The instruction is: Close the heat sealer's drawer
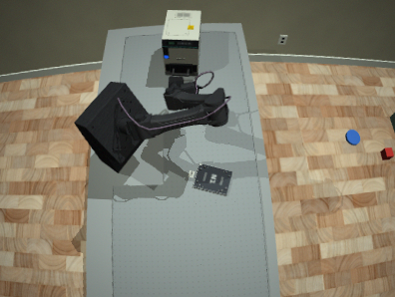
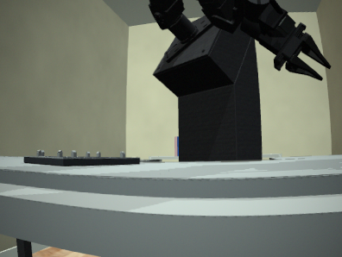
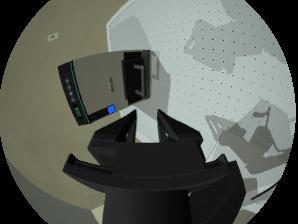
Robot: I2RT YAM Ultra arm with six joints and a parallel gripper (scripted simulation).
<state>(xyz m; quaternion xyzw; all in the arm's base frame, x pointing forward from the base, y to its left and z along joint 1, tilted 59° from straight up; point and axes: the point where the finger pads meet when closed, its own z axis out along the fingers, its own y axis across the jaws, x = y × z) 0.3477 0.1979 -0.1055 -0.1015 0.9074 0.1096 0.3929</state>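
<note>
The claw (image 1: 190, 79) (image 2: 326, 73) (image 3: 147, 113), parted and empty, hangs off the front of the sealer (image 1: 182, 50) (image 3: 95, 82), probably to leave its blue-lit body undisturbed, with the drawer (image 1: 181, 68) (image 3: 132, 80) apparently home inside.

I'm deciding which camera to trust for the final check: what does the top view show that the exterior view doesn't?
Only the top view: the heat sealer with its blue light, a blue disc and a red block on the floor.

Only the exterior view: the hand's two separate fingertips and a table leg.

Both: the arm's black mount and the dark studded plate.
</note>
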